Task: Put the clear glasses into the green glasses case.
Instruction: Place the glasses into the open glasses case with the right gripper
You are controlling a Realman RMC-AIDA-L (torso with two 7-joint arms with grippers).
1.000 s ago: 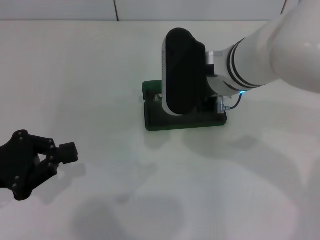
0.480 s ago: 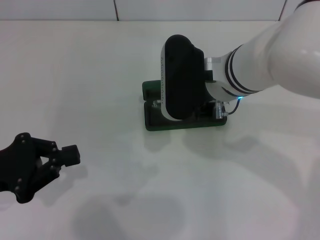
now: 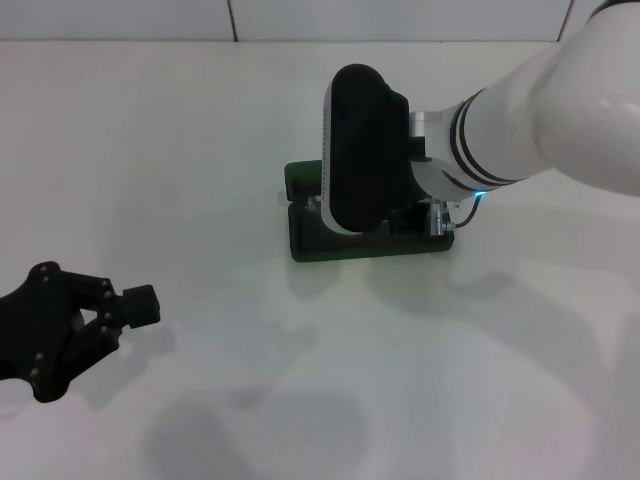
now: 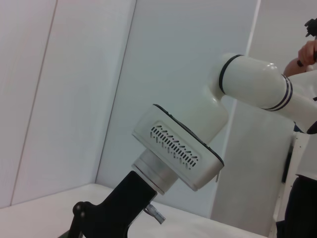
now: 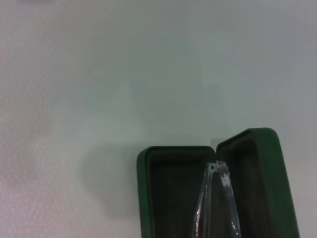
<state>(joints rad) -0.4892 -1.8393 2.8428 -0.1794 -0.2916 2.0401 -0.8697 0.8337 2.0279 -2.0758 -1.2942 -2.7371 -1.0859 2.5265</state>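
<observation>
The green glasses case (image 3: 310,245) lies open at the table's middle, its lid (image 3: 298,178) laid back on the far side. My right arm's wrist (image 3: 365,150) hangs right over the case and covers most of it. Only a dark part of my right gripper (image 3: 412,215) shows beneath it. In the right wrist view the case (image 5: 143,198) shows its dark lining, and the clear glasses (image 5: 218,198) reach down into the tray, their thin folded arms over the lining. My left gripper (image 3: 140,305) rests shut at the near left, far from the case.
Bare white table (image 3: 200,150) spreads around the case on all sides. A white wall runs along the far edge. In the left wrist view my right arm's white wrist housing (image 4: 178,148) stands before white panels, with a person (image 4: 307,44) at the edge.
My right wrist has sunk slightly over the case. My left gripper has stayed where it was.
</observation>
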